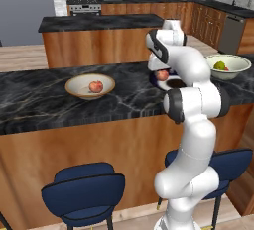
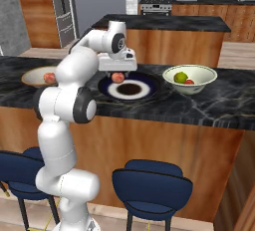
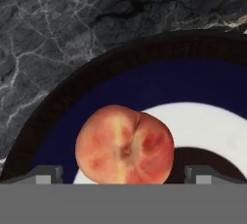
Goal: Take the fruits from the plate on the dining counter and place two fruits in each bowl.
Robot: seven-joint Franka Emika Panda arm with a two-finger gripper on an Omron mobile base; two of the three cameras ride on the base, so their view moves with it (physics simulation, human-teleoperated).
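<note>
Peach (image 3: pixel 124 144), the last fruit on the plate (image 3: pixel 72 117), sits between the fingers (image 3: pixel 124 175), which stand spread wide and grasp nothing. It lies about centred between them. If they close like this, both pads would likely touch the round fruit at about the same time. The tan bowl (image 1: pixel 74 89) needs it.

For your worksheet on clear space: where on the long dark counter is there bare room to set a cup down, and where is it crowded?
Free: the bare counter left of the tan bowl, and the stretch between that bowl and the plate. Crowded: around the plate, where the open fingers sit over a peach, with the pale bowl close beside.
</note>
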